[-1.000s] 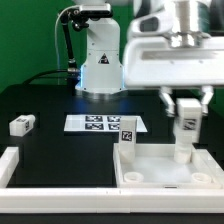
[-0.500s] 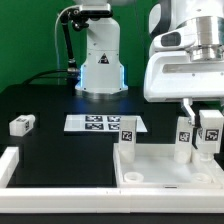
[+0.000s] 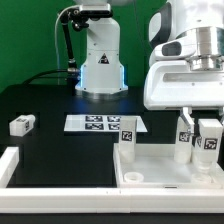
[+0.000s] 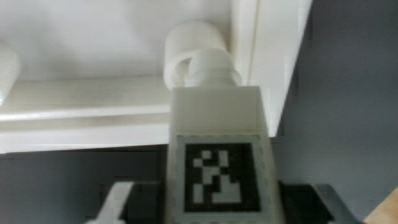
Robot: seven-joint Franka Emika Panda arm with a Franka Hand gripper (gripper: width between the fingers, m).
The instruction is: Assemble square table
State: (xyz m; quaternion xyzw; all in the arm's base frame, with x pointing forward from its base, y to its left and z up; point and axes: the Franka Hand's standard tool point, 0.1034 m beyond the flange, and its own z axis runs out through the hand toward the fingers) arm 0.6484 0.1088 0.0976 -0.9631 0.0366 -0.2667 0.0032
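Observation:
The square table's white slab (image 3: 150, 168) lies rim-up at the front of the black table. One leg block (image 3: 127, 137) stands at its far left corner and another (image 3: 184, 141) at its far right corner. My gripper (image 3: 208, 130) is shut on a third tagged leg block (image 3: 209, 146), held upright over the slab near its right edge, beside the far right leg. In the wrist view the held leg block (image 4: 221, 150) fills the middle between my gripper (image 4: 221, 205) fingers. Beyond it show the slab's rim (image 4: 267, 40) and an empty round socket. A loose leg block (image 3: 21, 125) lies at the exterior view's left.
The marker board (image 3: 95, 123) lies flat behind the slab. A long white rail (image 3: 12, 165) with an upturned end runs along the front left. The robot's base (image 3: 99, 60) stands at the back.
My gripper has carried the leg block toward the exterior view's right, from in front of the far right standing leg to beside it, and sunk slightly.

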